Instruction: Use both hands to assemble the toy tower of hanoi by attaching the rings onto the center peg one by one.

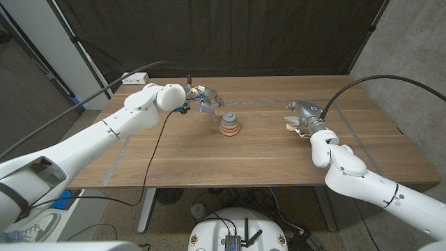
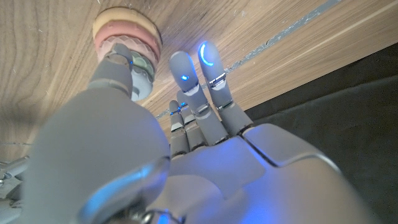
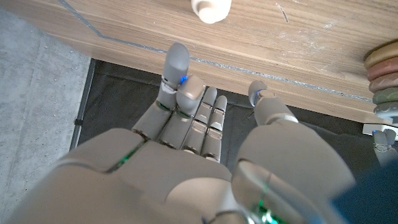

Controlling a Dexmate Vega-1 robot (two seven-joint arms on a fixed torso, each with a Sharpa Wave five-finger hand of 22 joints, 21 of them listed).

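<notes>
We see the toy tower (image 1: 230, 124) standing near the middle of the counter (image 1: 209, 160), a short cone of stacked rings with a grey-green one at the top, then pinkish and tan ones widening toward the base. In the left wrist view the same stack (image 2: 124, 37) shows rounded, matte bands with soft edges, the widest a pale tan, the next a dusty pink. In the right wrist view its edge (image 3: 382, 78) shows as layered tan, pink and green discs.

The left robot hand (image 1: 202, 99) hovers just beside the tower, toward the far edge of the counter, its grey fingers (image 2: 186, 74) apart and holding nothing, small blue lights glowing at the tips. The right robot hand (image 1: 301, 115) sits well apart from the tower on the other side, its fingers (image 3: 174, 68) loosely spread and empty. Just beside it lies a small cream knob (image 1: 290, 125), smooth and rounded, seen close in the right wrist view (image 3: 210, 9).

The counter is brown wood with a visible grain, and a thin pale line (image 3: 280, 78) runs near its edge. Behind it hangs a black curtain (image 1: 223, 35); a grey concrete wall (image 1: 411, 49) rises on one side, and a white power strip (image 1: 136, 78) rests at a far corner
</notes>
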